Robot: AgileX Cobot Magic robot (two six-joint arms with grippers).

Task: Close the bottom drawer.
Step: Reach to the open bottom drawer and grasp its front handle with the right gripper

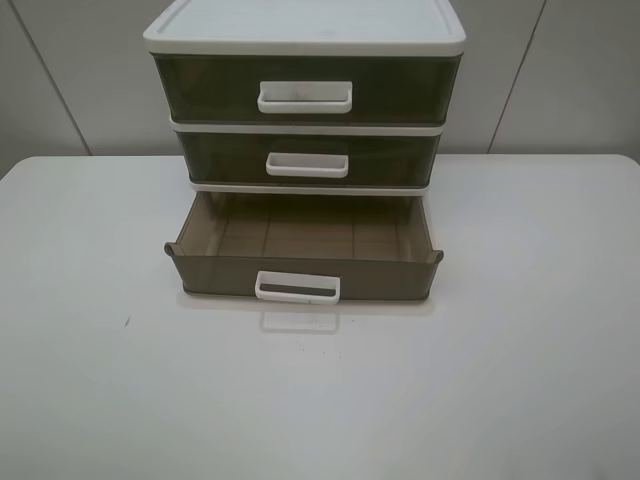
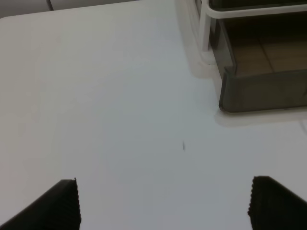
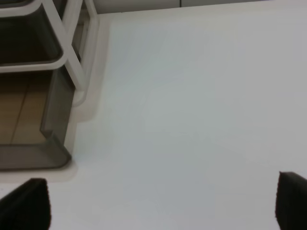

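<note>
The bottom drawer (image 1: 300,250) is pulled out of the white-framed cabinet (image 1: 305,35). It is smoky olive-brown with a gridded floor and a white loop handle (image 1: 297,288). It looks empty. Its left front corner shows in the left wrist view (image 2: 259,91) and its right front corner in the right wrist view (image 3: 33,143). My left gripper (image 2: 165,203) is open over bare table, off the drawer's left front corner. My right gripper (image 3: 163,203) is open over bare table, off the drawer's right front corner. Neither arm shows in the exterior view.
The middle drawer (image 1: 308,160) and the taller top drawer (image 1: 305,90) are pushed in. The cabinet stands at the back middle of a white table (image 1: 320,400). A small dark speck (image 1: 127,321) marks the table at the left.
</note>
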